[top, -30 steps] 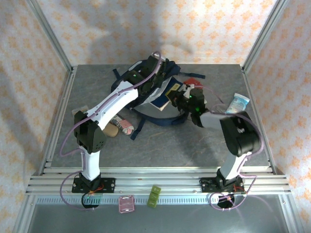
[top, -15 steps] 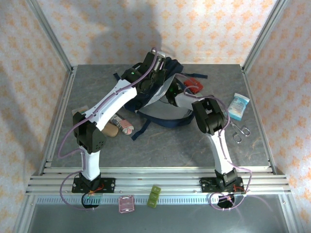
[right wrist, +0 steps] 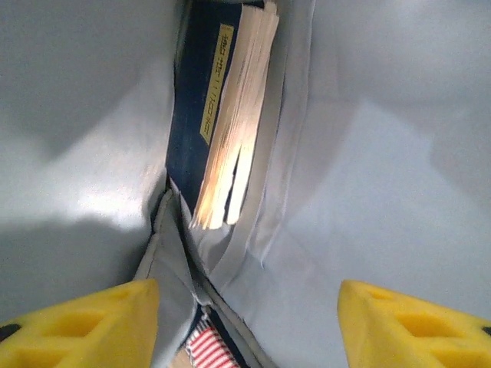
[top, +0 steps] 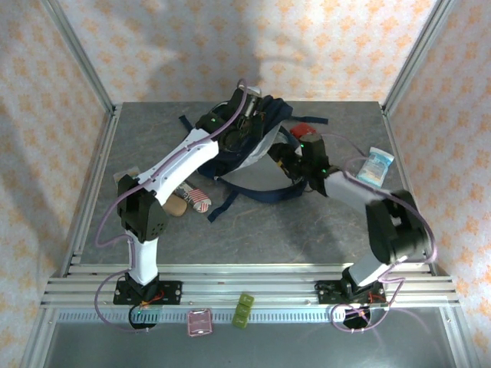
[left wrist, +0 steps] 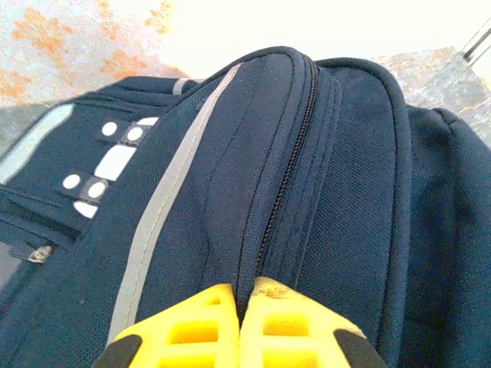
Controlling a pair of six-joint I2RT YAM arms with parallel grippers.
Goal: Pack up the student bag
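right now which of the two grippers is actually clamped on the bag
The left gripper: shut on the student bag beside its zipper. The right gripper stands open inside the bag, facing a book.

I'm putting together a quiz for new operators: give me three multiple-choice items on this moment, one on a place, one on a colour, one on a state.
1. Where is the book?
A) flat on the table
B) inside the bag
C) on the front rail

2. What colour is the bag's stripe?
A) pale grey
B) red
C) green

3. How is the left tool?
A) wide open
B) holding a pen
C) shut on the bag's fabric

Key:
1. B: the right wrist view shows it between walls of lining.
2. A: the left wrist view shows it pale against the navy.
3. C: its yellow fingers meet on a fold by the zip.
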